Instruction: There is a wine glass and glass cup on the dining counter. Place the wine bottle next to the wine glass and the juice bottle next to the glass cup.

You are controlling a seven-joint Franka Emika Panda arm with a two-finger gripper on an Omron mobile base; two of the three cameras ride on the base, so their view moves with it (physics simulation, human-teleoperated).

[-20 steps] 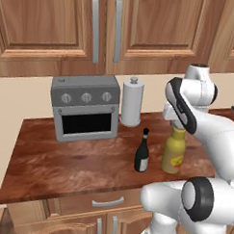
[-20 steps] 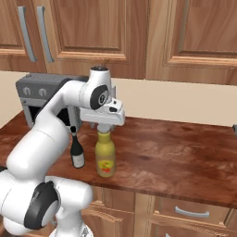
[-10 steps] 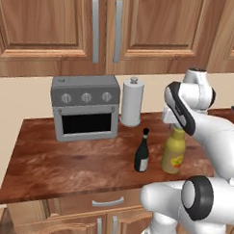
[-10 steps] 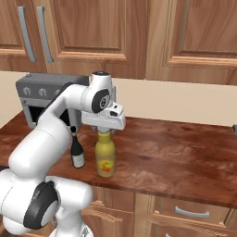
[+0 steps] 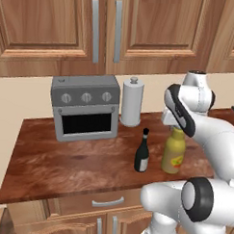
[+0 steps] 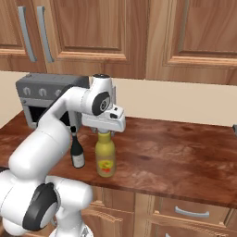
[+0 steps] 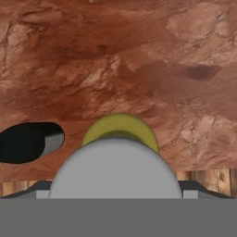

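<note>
The juice bottle (image 5: 173,152) (image 6: 105,157), stout and mustard-yellow, stands upright near the front of a wood wall counter (image 5: 64,160). My gripper (image 6: 105,133) sits straight down over its pale cap, jaws wide on either side. In the hand view the cap (image 7: 115,171) looms between the fingertips (image 7: 44,186), with the yellow shoulder (image 7: 120,125) below. The wine bottle (image 5: 142,154) (image 6: 77,150) (image 7: 28,141), slim and dark, stands upright just left of the juice bottle, untouched. The wine glass, glass cup and dining counter are out of view.
A grey toaster oven (image 5: 85,108) stands at the back left, with a white paper-towel roll (image 5: 131,102) to its right. Wooden cabinets hang above. Bare counter top stretches to the right of the bottles (image 6: 185,152).
The hand has sunk straight down onto the juice bottle's top. Both bottles stand where they were.
</note>
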